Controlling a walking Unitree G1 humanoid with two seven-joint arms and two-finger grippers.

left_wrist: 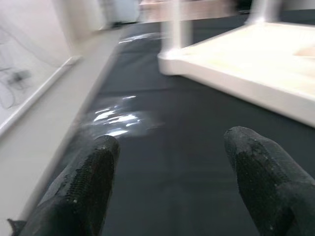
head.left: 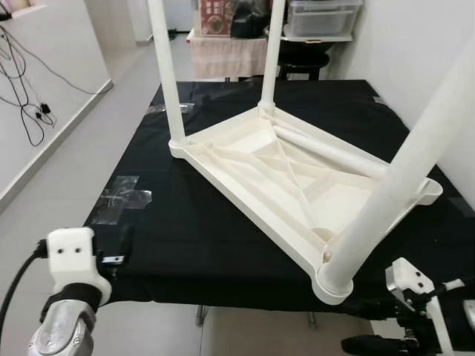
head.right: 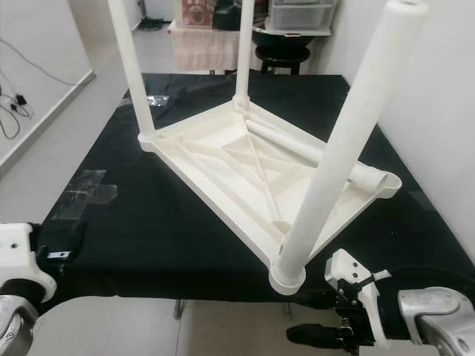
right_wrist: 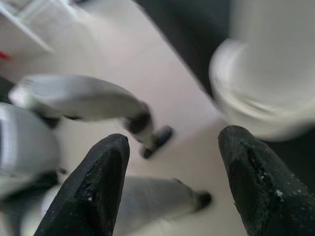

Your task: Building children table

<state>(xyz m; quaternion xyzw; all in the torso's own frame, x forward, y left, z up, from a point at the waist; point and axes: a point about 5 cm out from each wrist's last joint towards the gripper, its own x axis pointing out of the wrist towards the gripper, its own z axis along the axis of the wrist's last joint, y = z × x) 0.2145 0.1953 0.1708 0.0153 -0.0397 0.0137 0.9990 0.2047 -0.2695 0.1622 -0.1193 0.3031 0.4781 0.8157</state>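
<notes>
Three white legs [head.left: 169,74] stand up from the upturned children's table [head.left: 297,182] on the black-covered worktop [head.left: 185,237] in the head views, a fourth leg [head.right: 312,148] lying loose inside its frame. In the left wrist view, the left gripper [left_wrist: 172,167] hovers released over the black cloth near the table's corner. In the right wrist view, the right gripper [right_wrist: 172,172] is spread open below the worktop edge, beside the nearest leg's socket [right_wrist: 261,98].
</notes>
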